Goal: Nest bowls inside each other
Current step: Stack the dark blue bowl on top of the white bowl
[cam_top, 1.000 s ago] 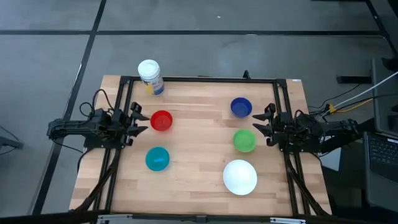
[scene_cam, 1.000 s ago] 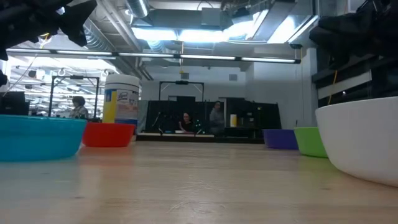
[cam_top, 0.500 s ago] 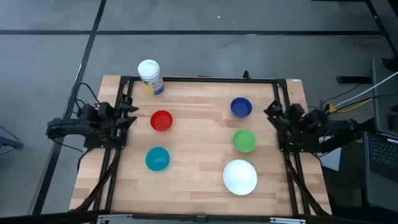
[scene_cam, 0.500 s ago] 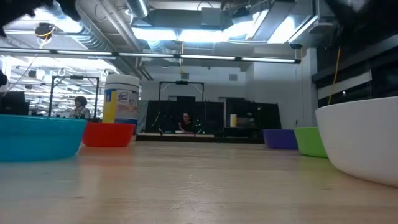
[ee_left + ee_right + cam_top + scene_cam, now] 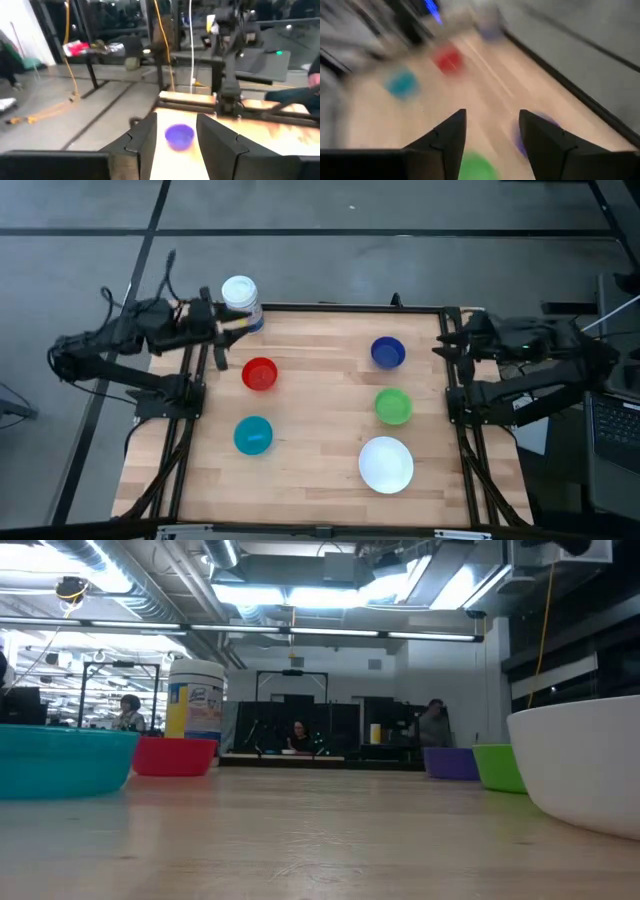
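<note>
Five round plastic bowls sit apart on the wooden worktop: red and teal toward its left edge, dark blue, green and larger white toward its right. The left gripper, at the far-left corner, and the right gripper, at the far-right corner, both have fingers spread, holding nothing.

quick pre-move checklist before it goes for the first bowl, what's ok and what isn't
1. All five bowls apart, none nested: ok. Red bowl, teal bowl, blue bowl, green bowl, white bowl.
2. Bowls upright, open side up: ok.
3. Left gripper empty, fingers apart: ok; it sits by the white container at the table's far left corner, not over a bowl.
4. Right gripper empty, fingers apart: ok; at the table's right edge near the blue bowl.
5. Container clear of the left gripper: cannot tell, they look very close from above.
6. White bowl free to receive the others: ok.
</note>
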Controlling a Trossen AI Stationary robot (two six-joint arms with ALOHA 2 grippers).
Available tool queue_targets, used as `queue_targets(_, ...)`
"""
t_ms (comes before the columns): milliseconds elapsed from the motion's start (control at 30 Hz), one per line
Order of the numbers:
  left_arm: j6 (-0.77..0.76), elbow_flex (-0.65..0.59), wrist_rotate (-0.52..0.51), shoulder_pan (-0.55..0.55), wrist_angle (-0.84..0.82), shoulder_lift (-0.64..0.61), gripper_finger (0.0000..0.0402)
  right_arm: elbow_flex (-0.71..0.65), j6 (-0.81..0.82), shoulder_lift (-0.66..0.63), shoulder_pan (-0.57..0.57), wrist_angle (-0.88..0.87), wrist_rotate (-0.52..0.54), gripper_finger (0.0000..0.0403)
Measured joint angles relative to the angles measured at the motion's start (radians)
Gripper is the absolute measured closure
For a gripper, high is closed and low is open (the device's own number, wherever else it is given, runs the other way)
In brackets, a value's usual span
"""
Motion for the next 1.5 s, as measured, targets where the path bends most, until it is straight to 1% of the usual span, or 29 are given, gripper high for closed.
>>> queue_targets(67, 0.029, 0.097, -0.020, 0.000, -0.015, 0.032, 0.0272, 0.108, -0.003, 0.101, -0.013, -0.163, 0.005, 0.0225)
queue_targets(100, 0.038, 0.139, -0.042, 0.000, -0.035, 0.041, 0.0274, 0.138, -0.025, 0.141, -0.020, -0.205, 0.004, 0.0230)
queue_targets(200, 0.041, 0.221, -0.111, 0.000, -0.154, 0.049, 0.0279, 0.160, -0.128, 0.232, -0.059, -0.233, -0.001, 0.0241)
queue_targets(267, 0.042, 0.236, -0.116, 0.000, -0.182, 0.047, 0.0280, 0.140, -0.172, 0.269, -0.101, -0.229, -0.004, 0.0248)
queue_targets(367, 0.057, 0.233, -0.111, 0.000, -0.226, 0.032, 0.0281, 0.057, -0.192, 0.289, -0.182, -0.133, -0.015, 0.0253)
queue_targets(433, 0.060, 0.234, -0.111, 0.002, -0.259, 0.033, 0.0281, -0.015, -0.204, 0.282, -0.244, -0.012, -0.069, 0.0255)
queue_targets(500, 0.067, 0.233, -0.106, 0.003, -0.271, 0.039, 0.0281, -0.090, -0.230, 0.272, -0.304, 0.101, -0.148, 0.0254)
queue_targets(600, 0.068, 0.233, -0.069, 0.003, -0.252, 0.042, 0.0282, -0.178, -0.265, 0.273, -0.402, 0.216, -0.257, 0.0253)
queue_targets(733, 0.067, 0.233, -0.062, 0.003, -0.233, 0.046, 0.0283, -0.261, -0.311, 0.288, -0.541, 0.274, -0.408, 0.0256)
queue_targets(800, 0.075, 0.233, -0.056, 0.003, -0.190, 0.051, 0.0283, -0.290, -0.348, 0.294, -0.606, 0.287, -0.473, 0.0259)
queue_targets(933, 0.115, 0.233, -0.050, 0.003, -0.093, 0.067, 0.0283, -0.314, -0.424, 0.321, -0.734, 0.335, -0.571, 0.0268)
queue_targets(1100, 0.144, 0.226, -0.093, 0.007, -0.071, 0.108, 0.0284, -0.319, -0.493, 0.414, -0.876, 0.358, -0.674, 0.0276)
queue_targets(1200, 0.143, 0.194, -0.100, 0.023, -0.061, 0.130, 0.0282, -0.319, -0.538, 0.502, -0.922, 0.374, -0.728, 0.0279)
queue_targets(1300, 0.125, 0.156, -0.094, 0.044, -0.032, 0.139, 0.0282, -0.320, -0.563, 0.594, -0.944, 0.383, -0.766, 0.0279)
queue_targets(1400, 0.114, 0.120, -0.063, 0.061, 0.033, 0.133, 0.0285, -0.320, -0.570, 0.679, -0.956, 0.396, -0.774, 0.0276)
queue_targets(1500, 0.111, 0.097, -0.036, 0.076, 0.079, 0.128, 0.0285, -0.320, -0.570, 0.738, -0.966, 0.424, -0.782, 0.0275)
